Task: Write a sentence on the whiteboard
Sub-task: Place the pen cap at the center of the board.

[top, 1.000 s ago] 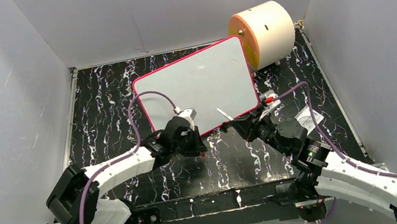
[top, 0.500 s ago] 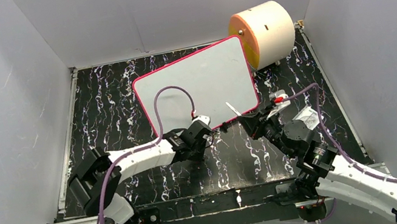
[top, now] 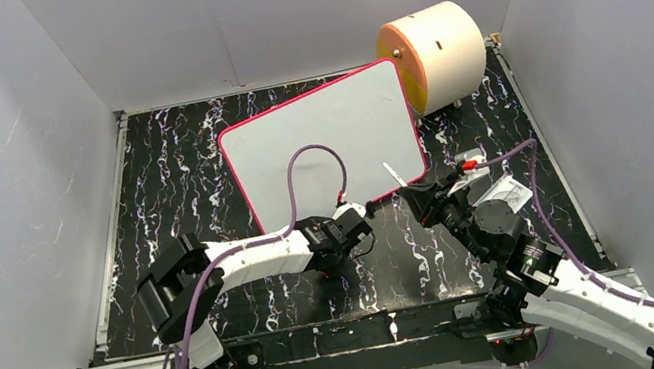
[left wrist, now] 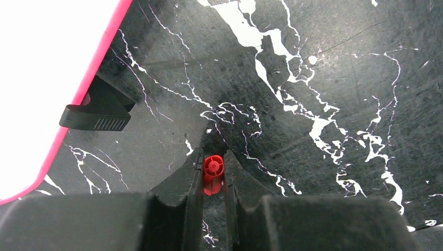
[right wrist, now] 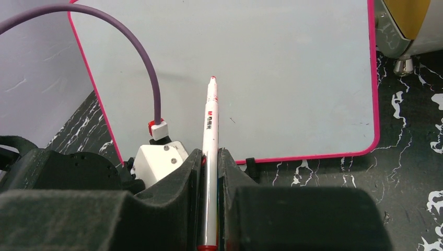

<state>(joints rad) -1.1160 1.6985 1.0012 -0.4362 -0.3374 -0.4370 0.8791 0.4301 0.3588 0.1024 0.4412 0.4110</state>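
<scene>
Whiteboard (top: 325, 139) lies on the black marbled table (top: 172, 191) at the centre of the top view, turned a little counter-clockwise. Its upper right corner is just beside the cream cylinder (top: 437, 51). The face is an even pale grey with a pink-red rim all round.

Left arm: comes in from the lower left of the frame, forearm nearly level, stretched toward the centre and low over the table, wrist at the board's lower edge. Left hand (left wrist: 213, 157) points down at the table just off the rim, fingers pressed onto a small red cap (left wrist: 213, 171) seen end-on. A black foot (left wrist: 96, 112) sticks out from under the rim, upper left of the wrist view.

Right arm: comes up from the lower right, elbow folded, wrist angled up-left toward the board's lower right corner. Right hand (right wrist: 210, 154) pinches a white marker (right wrist: 211, 115) by its barrel — red tip forward, over the board's lower part. Tip touching the surface or just above it — cannot tell. The left arm's purple cable (right wrist: 146, 68) loops over the board beside the marker.
</scene>
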